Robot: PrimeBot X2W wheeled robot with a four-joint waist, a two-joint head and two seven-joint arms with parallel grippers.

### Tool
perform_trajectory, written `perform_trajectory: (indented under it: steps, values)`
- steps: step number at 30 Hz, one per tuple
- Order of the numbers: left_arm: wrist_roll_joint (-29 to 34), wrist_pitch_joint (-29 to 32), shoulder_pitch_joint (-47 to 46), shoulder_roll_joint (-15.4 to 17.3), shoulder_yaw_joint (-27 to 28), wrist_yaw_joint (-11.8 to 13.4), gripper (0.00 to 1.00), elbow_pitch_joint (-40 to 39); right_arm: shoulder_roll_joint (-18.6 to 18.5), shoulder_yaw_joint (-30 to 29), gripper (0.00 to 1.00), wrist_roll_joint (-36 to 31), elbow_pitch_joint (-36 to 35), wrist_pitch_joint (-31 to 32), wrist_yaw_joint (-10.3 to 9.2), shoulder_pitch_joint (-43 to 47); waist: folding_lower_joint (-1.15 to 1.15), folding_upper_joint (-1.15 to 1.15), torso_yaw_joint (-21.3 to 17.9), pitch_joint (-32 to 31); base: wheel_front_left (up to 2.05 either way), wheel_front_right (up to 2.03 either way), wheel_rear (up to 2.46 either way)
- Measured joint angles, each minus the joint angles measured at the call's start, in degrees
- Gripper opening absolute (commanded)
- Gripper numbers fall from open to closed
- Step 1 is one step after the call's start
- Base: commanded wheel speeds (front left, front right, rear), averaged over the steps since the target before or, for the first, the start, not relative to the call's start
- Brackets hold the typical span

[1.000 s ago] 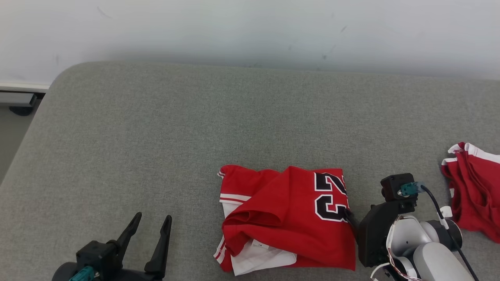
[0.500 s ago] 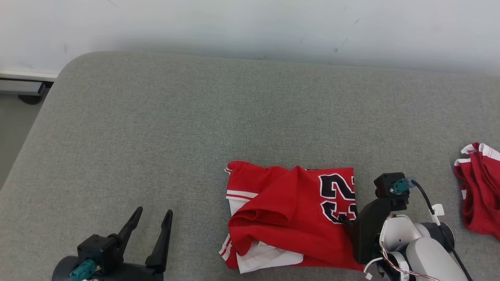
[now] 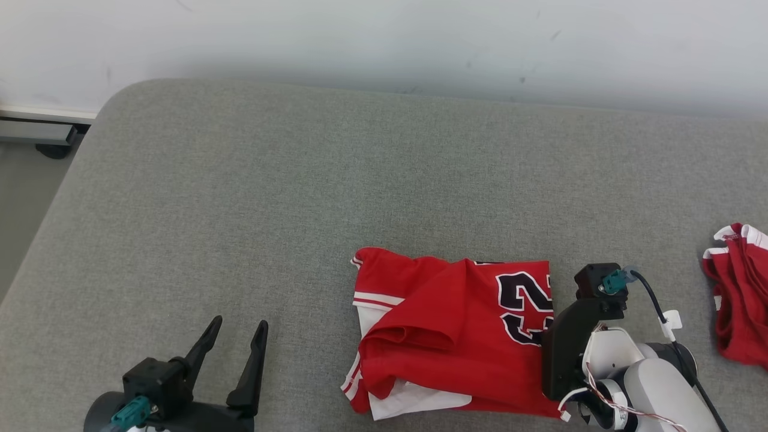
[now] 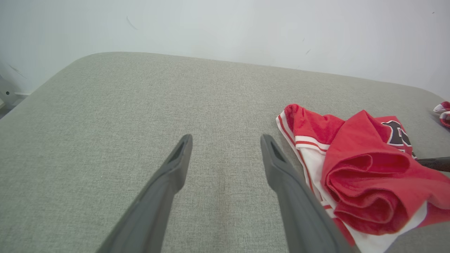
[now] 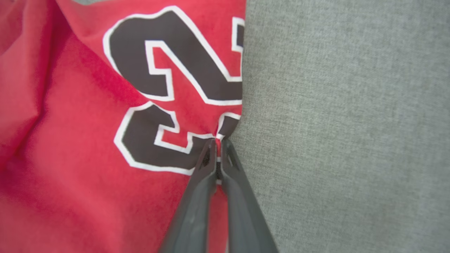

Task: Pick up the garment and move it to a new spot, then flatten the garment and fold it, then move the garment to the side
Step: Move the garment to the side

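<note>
At the far left a strip of pale floor (image 3: 21,204) is showing beside the rounded corner of the surface (image 3: 288,192), and a white skirting (image 3: 36,113) is running along the foot of the wall (image 3: 384,36). The wall is standing plain and whitish across the whole far side, carrying a few faint scuffs. The surface is stretching across the head view from that corner to the right edge, covered in grey woven fabric. At the lower left the left tool (image 3: 239,324) is hovering above bare grey fabric, its two dark fingers spread wide apart and gripping nothing. Right of centre, on the near part of the surface, the garment (image 3: 456,348) is lying loosely folded: a red jersey with white trim, its white inner side peeking out at the near left corner and a soft roll of red cloth bulging along its left half. Black numerals (image 5: 168,77) outlined in white are sitting by its right edge. There the right tool (image 5: 218,142) is pinching that edge, its fingers pressed together on the cloth, which is puckering at the tips. At the far right a second red garment (image 3: 741,300) with white trim is lying crumpled, well apart from the jersey
</note>
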Motion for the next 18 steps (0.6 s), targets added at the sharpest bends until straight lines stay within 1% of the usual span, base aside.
perform_trajectory:
  steps: [5, 9, 14, 15, 18]
  values:
    - [-0.01, -0.01, -0.05, -0.16, -0.09, 0.00, 1.00, 0.76, -0.47, 0.10, 0.00, 0.10, 0.54, 1.38, 0.00, -0.75, 0.00, 0.00, 0.26, -0.83, 0.00, 0.00, 0.00]
    - [-0.01, -0.01, 0.04, -0.18, -0.12, 0.00, 1.00, 1.34, -2.63, 0.42, 0.00, -0.42, -1.54, 2.02, 0.18, -1.74, 0.00, 0.00, 0.32, -1.75, 0.00, 0.00, 0.00]
    - [-0.07, -0.09, 0.32, -0.25, -0.20, 0.00, 1.00, 1.72, -6.24, 0.41, 0.00, -1.56, -6.19, 4.04, 1.63, -3.03, -0.01, 0.01, 0.37, -3.08, 0.00, 0.00, 0.00]
    - [-0.09, -0.10, 0.43, -0.26, -0.20, 0.01, 1.00, 1.79, -6.75, 0.40, 0.00, -1.65, -6.97, 4.54, 1.69, -3.04, -0.01, 0.00, 0.37, -3.36, 0.00, 0.00, 0.00]
    - [-0.19, -0.43, 0.98, -0.30, -0.21, 0.00, 1.00, 1.87, -7.91, -0.57, 0.00, -1.27, -9.42, 6.20, 2.74, -3.04, -0.01, 0.00, 0.29, -4.16, 0.00, 0.00, 0.00]
